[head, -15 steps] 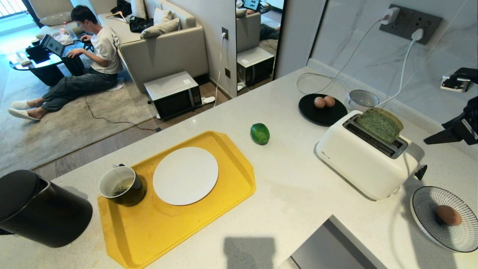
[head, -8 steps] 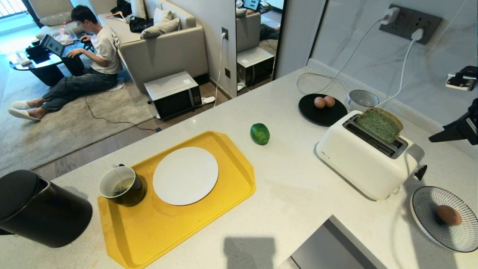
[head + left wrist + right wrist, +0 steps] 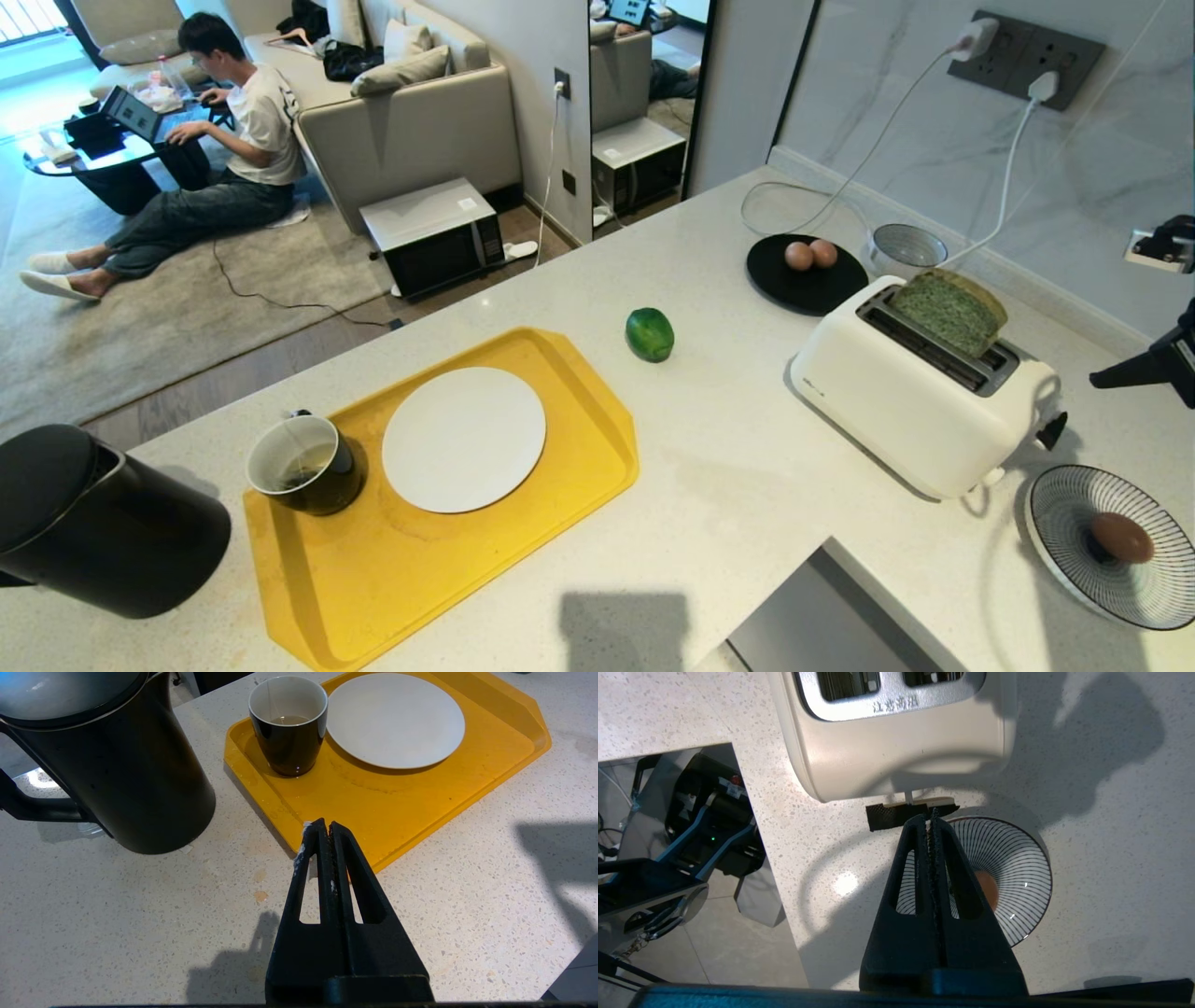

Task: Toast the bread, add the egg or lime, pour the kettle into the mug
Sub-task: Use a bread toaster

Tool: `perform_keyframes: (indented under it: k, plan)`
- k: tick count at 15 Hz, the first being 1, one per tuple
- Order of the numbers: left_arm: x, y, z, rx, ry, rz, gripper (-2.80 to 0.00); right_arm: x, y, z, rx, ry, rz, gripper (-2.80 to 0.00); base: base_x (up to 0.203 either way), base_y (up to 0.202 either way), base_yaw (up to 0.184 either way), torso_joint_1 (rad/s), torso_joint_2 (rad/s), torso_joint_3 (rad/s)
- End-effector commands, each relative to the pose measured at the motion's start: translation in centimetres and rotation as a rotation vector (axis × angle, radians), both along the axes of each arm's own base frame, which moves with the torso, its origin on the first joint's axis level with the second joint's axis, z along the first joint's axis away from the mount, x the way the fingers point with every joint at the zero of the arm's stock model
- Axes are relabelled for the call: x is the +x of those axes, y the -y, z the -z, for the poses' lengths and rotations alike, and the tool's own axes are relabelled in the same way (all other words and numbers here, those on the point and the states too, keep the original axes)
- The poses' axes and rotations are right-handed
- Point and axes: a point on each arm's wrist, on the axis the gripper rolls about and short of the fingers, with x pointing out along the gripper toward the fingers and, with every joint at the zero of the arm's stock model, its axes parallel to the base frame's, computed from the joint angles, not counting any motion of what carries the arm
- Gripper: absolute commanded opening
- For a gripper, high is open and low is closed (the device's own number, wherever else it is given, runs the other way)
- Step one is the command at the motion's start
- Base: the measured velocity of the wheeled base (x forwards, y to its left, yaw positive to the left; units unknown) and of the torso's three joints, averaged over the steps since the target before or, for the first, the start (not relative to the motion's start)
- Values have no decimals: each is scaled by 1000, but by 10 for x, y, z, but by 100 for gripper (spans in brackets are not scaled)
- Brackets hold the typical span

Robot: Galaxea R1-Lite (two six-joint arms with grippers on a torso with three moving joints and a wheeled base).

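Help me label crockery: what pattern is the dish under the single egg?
Thin black radial stripes on white dish; clearest in head view.

Yellow tray [image 3: 560, 373], white plate [image 3: 464, 439], bright green lime [image 3: 650, 334], black-and-white striped dish [image 3: 1074, 523], pale green bread [image 3: 948, 313].

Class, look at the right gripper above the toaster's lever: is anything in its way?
Nothing visible. The right gripper, jaws shut, hangs directly above the black lever at the toaster's end; the striped plate sits lower, beside it.
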Motion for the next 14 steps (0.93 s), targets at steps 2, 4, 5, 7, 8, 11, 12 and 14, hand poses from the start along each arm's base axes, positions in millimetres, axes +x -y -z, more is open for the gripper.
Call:
perform_keyframes:
  k: [2,4,5,7,8,11,12,14]
  plan:
    - [0,0,0,0,-2,0,-280,-1,3,12,21,-29,-4,-280,0,0,0,0,0,0]
    - [0,0,0,0,-2,0,-280,1,4,17,30,-49,-3,-280,0,0,0,0,0,0]
    - [0,0,0,0,-2,0,-280,3,4,22,36,-64,-5,-280,0,0,0,0,0,0]
    - [0,0,0,0,-2,0,-280,8,5,29,45,-90,-8,-280,0,0,0,0,0,0]
    - [0,0,0,0,-2,0,-280,10,6,33,47,-100,-12,-280,0,0,0,0,0,0]
    - [0,0,0,0,-2,0,-280,19,9,43,56,-127,-14,-280,0,0,0,0,0,0]
    - [0,0,0,0,-2,0,-280,19,9,44,58,-133,-14,-280,0,0,0,0,0,0]
    - [0,0,0,0,-2,0,-280,22,9,48,62,-142,-19,-280,0,0,0,0,0,0]
